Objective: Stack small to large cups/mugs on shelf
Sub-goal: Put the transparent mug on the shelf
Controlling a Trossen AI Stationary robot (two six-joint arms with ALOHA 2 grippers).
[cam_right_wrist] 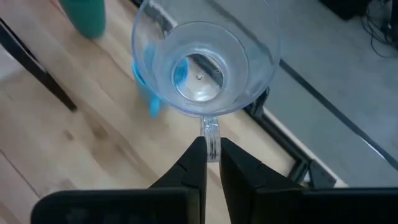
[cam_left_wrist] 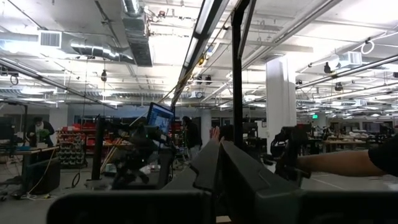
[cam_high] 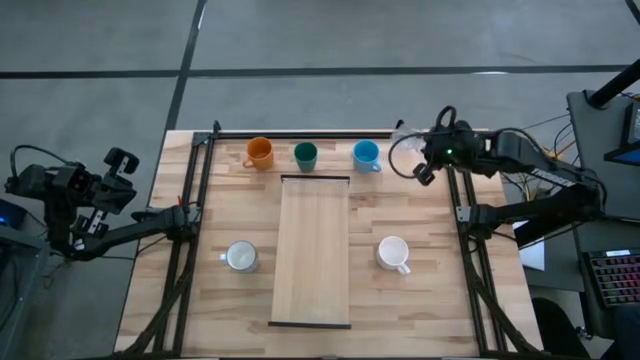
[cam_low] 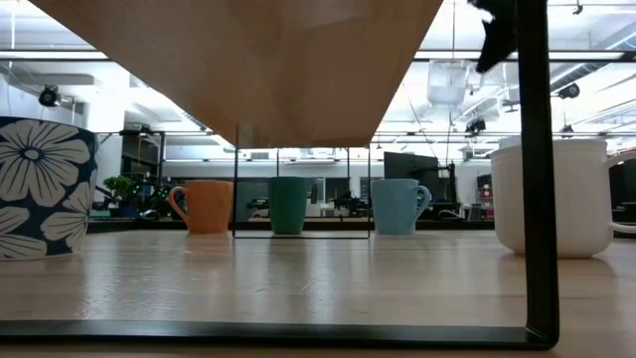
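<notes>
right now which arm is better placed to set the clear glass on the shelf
Right. Its end effector is shut on the clear glass by its handle, near the light blue mug. The left end effector is off the table's edge, far from the shelf.

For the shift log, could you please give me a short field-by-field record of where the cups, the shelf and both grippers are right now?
shelf: long pale wooden board at table centre, nothing on it
far row: orange mug, dark green cup, light blue mug
beside shelf: flower-patterned mug, white mug
right gripper: pinching clear glass cup by its handle, raised near far right corner
left gripper: off table's left edge, idle
</notes>
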